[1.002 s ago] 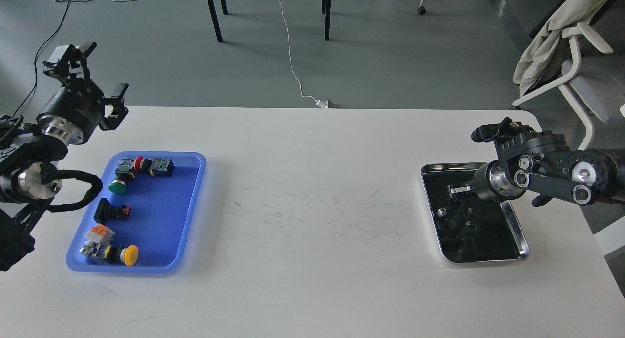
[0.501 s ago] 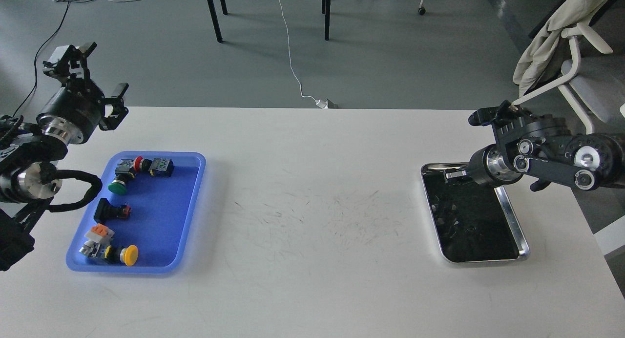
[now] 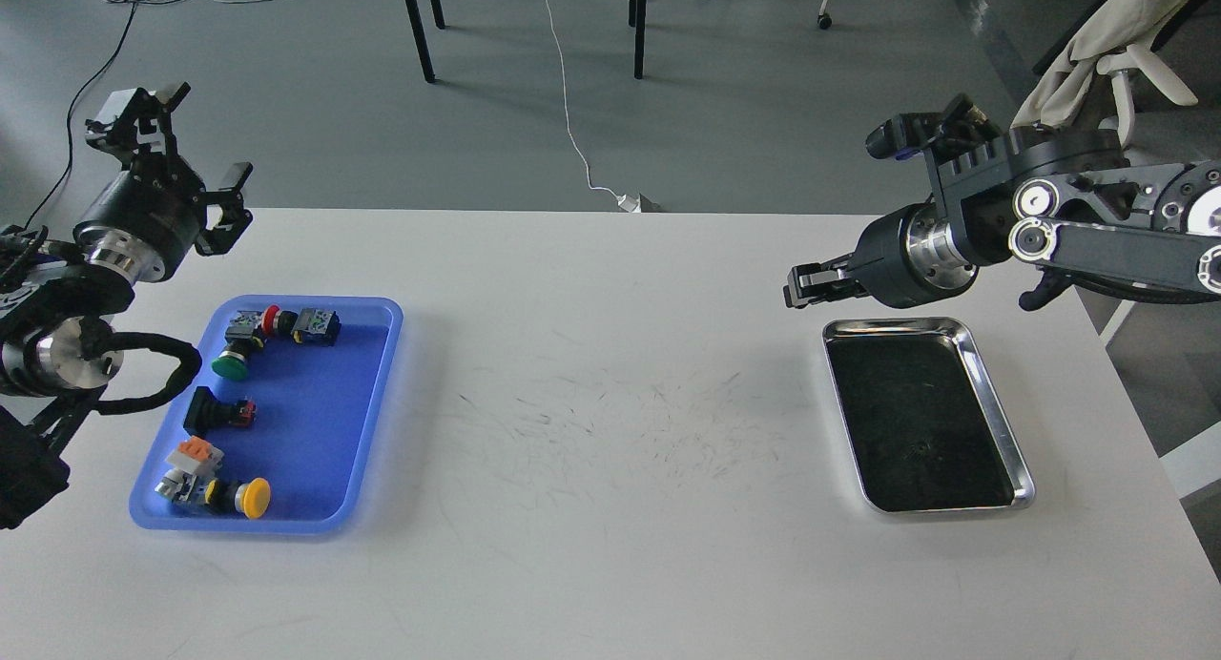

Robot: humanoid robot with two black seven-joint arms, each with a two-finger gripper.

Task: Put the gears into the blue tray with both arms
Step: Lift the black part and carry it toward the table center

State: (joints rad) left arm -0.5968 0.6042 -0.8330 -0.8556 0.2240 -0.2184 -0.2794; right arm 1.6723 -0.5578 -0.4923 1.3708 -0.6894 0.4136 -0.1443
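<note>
The blue tray (image 3: 315, 422) lies at the table's left and holds several coloured push-button switches (image 3: 238, 355). No gears can be made out anywhere; the steel tray's dark bottom shows none. My left gripper (image 3: 188, 154) hangs open above the table's back left corner, behind the blue tray. My right gripper (image 3: 804, 285) is raised just past the steel tray's back left corner and points left. Its dark fingers sit close together, and I cannot see anything held between them.
The shiny steel tray (image 3: 897, 324) sits at the table's right. White tabletop (image 3: 610, 422) stretches between the two trays. A chair with draped cloth (image 3: 1097, 59) stands off the right rear, with table legs and cables on the floor behind.
My right gripper has risen out of the steel tray and swung up and to the left, past its back left corner. The left arm has stayed put.
</note>
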